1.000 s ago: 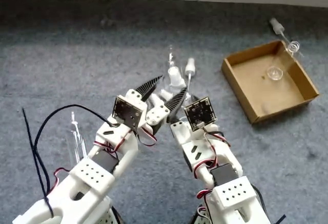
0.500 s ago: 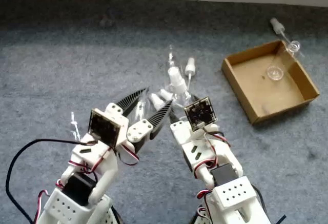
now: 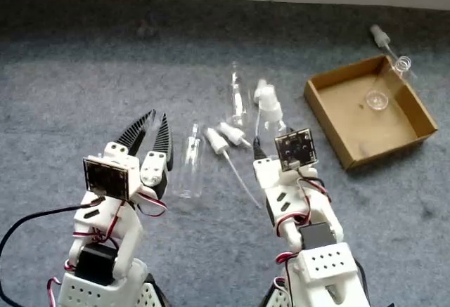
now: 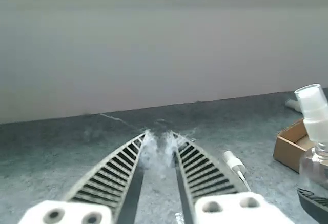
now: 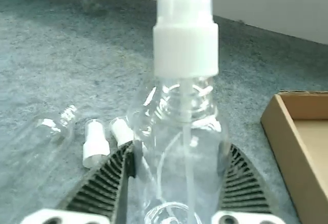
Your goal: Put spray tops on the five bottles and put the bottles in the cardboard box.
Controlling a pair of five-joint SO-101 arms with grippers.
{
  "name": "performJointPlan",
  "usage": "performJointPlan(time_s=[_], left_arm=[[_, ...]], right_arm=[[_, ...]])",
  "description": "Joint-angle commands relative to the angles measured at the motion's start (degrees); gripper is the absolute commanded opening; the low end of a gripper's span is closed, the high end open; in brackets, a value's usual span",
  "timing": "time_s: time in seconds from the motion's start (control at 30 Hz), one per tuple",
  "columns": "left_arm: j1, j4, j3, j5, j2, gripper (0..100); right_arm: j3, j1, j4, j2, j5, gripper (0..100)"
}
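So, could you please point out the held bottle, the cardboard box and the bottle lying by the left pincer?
held bottle [image 5: 169, 131]: right wrist view, on its clear body below the spray top.
cardboard box [image 3: 355, 121]: high view, on the bare floor inside.
lying bottle [image 3: 188, 166]: high view, middle of its clear body.

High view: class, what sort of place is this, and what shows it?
Probably a robot practice bench: a grey carpeted surface, a left arm and right arm side by side, and bottles, spray tops and a cardboard box laid out.
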Motion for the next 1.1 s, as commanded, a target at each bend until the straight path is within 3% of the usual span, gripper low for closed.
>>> performJointPlan(time_s=[0.0,0.17,0.33,0.57,0.7,0.93,1.07], left_arm=[[-2.68,2.99,-1.01,0.35,-0.75,1],[-6.02,8.62,-0.57,0.35,-0.75,0],[-8.57,11.96,-0.4,0.7,-0.75,0],[-8.13,27.43,-0.92,0.7,-0.75,0],[-8.13,31.74,-0.57,0.7,-0.75,0],[-8.48,37.45,-0.48,0.62,-0.75,0],[-8.31,38.33,-0.04,0.62,-0.75,0]], right_arm=[[-4.26,3.3,0.13,-1.1,-0.35,13.4],[-13.76,7.16,9.1,-1.19,-0.35,13.4],[-19.56,11.56,9.63,-1.01,-0.35,13.4],[-25.01,19.38,9.54,-0.75,-0.35,13.4],[-30.73,22.99,9.89,-0.75,-0.35,13.4],[-43.21,24.4,19.47,-0.66,-0.35,13.4],[-48.48,24.4,19.74,-0.31,-0.35,13.4]])
